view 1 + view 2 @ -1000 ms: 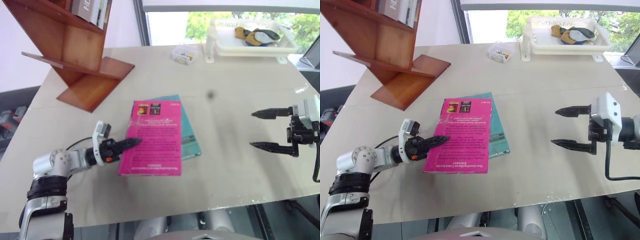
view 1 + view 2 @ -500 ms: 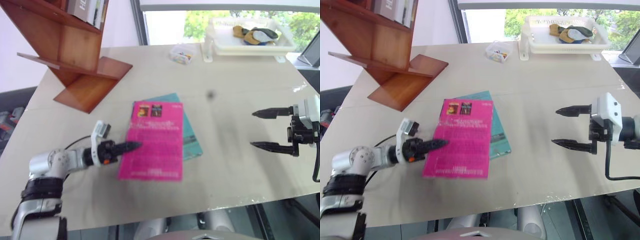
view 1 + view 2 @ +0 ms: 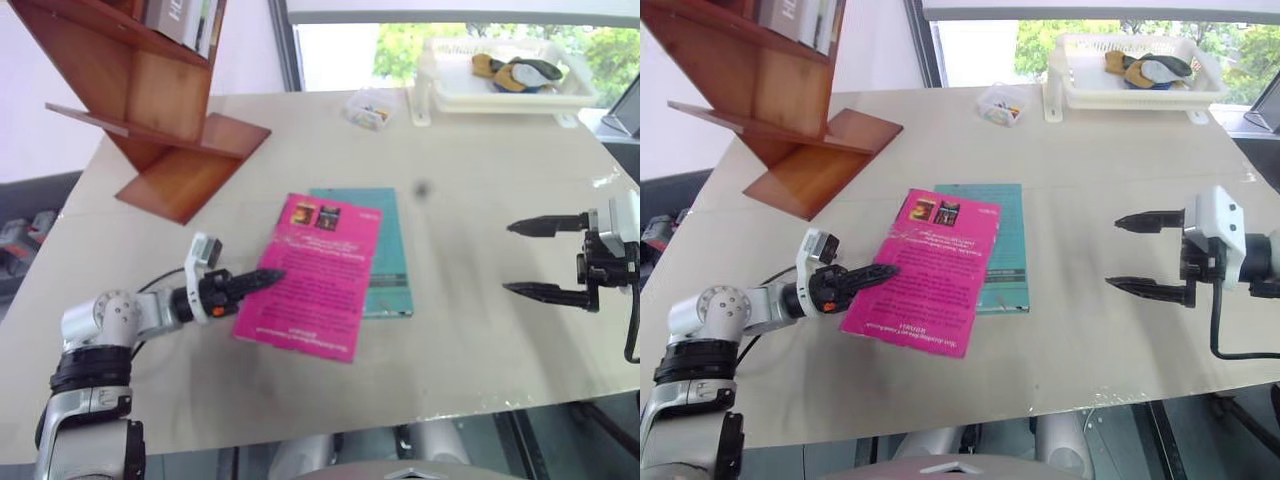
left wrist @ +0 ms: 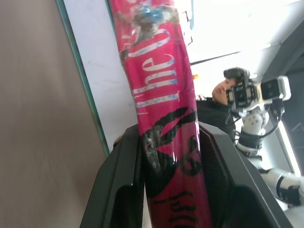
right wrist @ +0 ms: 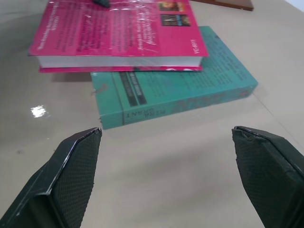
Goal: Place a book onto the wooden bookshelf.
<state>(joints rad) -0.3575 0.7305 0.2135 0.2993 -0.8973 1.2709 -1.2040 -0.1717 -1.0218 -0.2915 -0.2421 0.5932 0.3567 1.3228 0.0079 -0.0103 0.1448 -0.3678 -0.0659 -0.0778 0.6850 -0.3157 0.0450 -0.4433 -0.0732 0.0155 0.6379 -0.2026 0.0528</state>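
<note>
The left gripper [image 3: 268, 277] pinches only the pink book [image 3: 315, 272] by its spine edge, so it may sag or slip before reaching the far wooden bookshelf [image 3: 150, 95], while the right gripper [image 3: 528, 259] hangs wide open, empty.

A robot lab: another robot [image 4: 251, 118] stands beyond the beige table [image 3: 470, 230].

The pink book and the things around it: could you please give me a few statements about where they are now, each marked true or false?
1. The left gripper is shut on the pink book. True.
2. The pink book lies partly on the teal book. True.
3. The right gripper holds the teal book. False: it hangs open over the bare table, apart from both books.
4. The pink book already stands in the wooden bookshelf. False: it is still over the table.
5. The white tray sits beside the bookshelf. False: it sits at the far right corner.
</note>
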